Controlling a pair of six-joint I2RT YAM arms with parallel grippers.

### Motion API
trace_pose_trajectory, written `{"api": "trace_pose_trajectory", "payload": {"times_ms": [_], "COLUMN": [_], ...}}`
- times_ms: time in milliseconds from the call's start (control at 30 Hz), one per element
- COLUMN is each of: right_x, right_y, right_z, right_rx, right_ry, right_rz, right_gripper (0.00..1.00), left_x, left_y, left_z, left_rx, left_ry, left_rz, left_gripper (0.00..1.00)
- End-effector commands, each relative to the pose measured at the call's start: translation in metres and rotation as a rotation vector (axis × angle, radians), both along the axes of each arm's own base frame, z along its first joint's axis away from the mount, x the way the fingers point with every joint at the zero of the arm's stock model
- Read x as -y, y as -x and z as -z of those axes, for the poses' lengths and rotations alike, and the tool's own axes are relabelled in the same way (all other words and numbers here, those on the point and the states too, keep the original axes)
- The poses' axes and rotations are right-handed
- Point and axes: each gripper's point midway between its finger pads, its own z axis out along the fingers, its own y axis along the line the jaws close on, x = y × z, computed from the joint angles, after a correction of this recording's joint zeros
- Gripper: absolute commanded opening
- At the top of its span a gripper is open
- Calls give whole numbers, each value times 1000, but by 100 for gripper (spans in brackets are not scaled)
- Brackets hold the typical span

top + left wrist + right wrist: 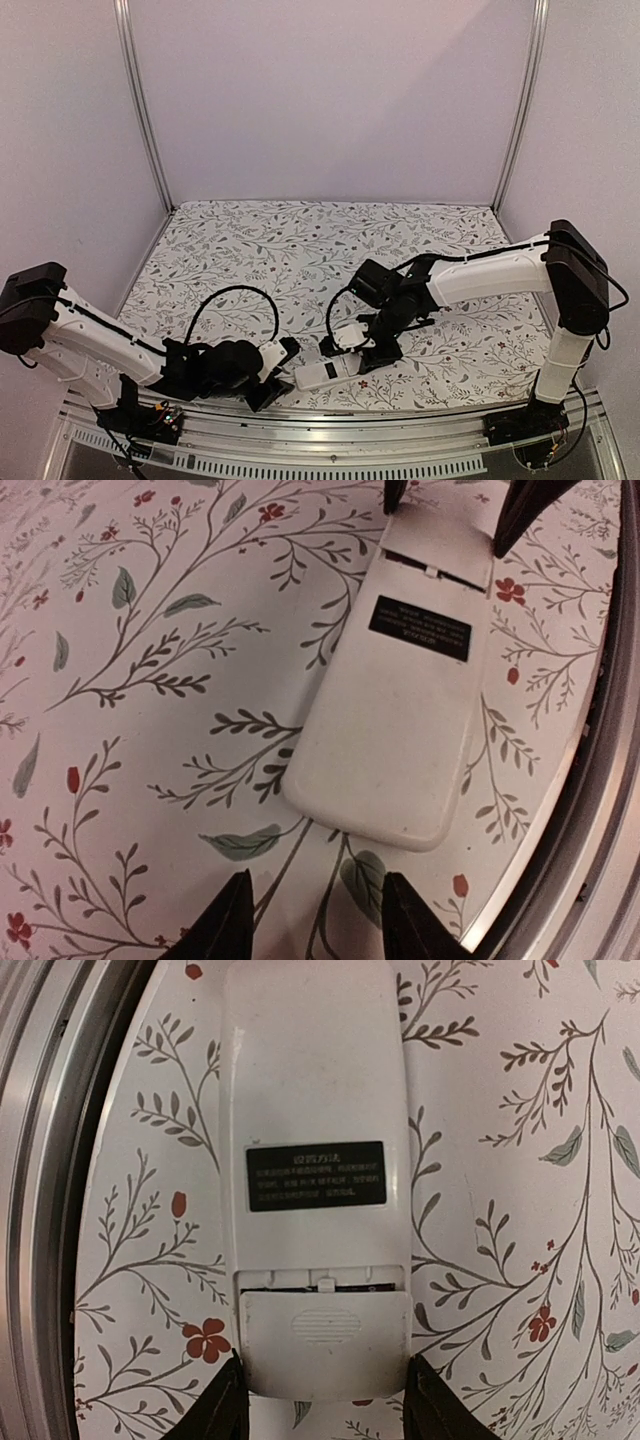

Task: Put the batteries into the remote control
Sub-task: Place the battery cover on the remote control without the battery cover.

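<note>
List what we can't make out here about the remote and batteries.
- Batteries: none seen in any view. The cover hides the slot of the remote control; only a dark slit shows.
- Button side: face down on the table, all views.
- Label text: too small, both wrist views.
- Right gripper: in the right wrist view its fingers flank the cover end at the frame's bottom edge; gripping or not is unclear.

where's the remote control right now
In the top view the remote control lies back-up near the table's front edge, its cover end between the fingers of the right gripper.
</note>
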Motion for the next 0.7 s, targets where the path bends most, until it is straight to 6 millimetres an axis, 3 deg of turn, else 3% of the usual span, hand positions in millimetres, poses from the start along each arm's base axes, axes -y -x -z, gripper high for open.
{"api": "trace_pose_trajectory", "payload": {"times_ms": [0,300,667], "right_x": [-2,-8,-20], "right_y": [6,10,14], "right_z": [3,8,-3], "right_rx": [4,2,-53], "right_ry": [19,55,34], "right_rz": [-36,-53,-6], "right_gripper": [42,43,47], "left_x": [10,9,10], "left_y": [3,3,5], "left_z": [-3,-3,-1], "left_rx": [6,8,3], "left_ry": [15,13,12], "left_rz": [24,23,34], "left_gripper": [43,43,43]}}
